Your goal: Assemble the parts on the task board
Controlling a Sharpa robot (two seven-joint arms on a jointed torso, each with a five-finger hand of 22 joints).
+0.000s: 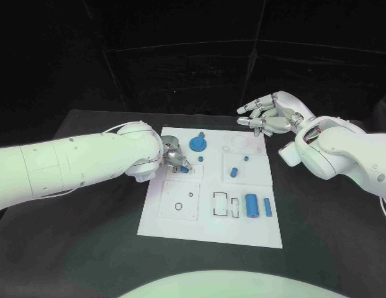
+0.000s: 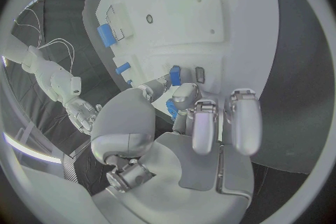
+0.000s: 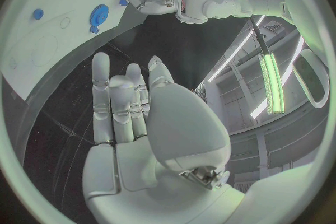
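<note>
Several blue parts sit spread over the task board point(image 1: 247, 231) at the middle of the table point(image 1: 85, 248): round gear-like part point(image 1: 199, 146) near the far edge, small part point(image 1: 233, 172) mid-board, large cylinder point(image 1: 251, 205) and slim part point(image 1: 269, 207) side by side toward the near right. Cannot tell which of these are seated for good. Judged early to midway, with outlined slots beside the cylinder apparently unfilled. Left hand point(image 1: 174, 159) low over the board's left side, fingers pinching a small blue piece point(image 2: 171, 107) just above or against the surface. Right hand point(image 1: 269, 115) lifted beyond the board's far right corner, fingers apart, holding nothing.
</note>
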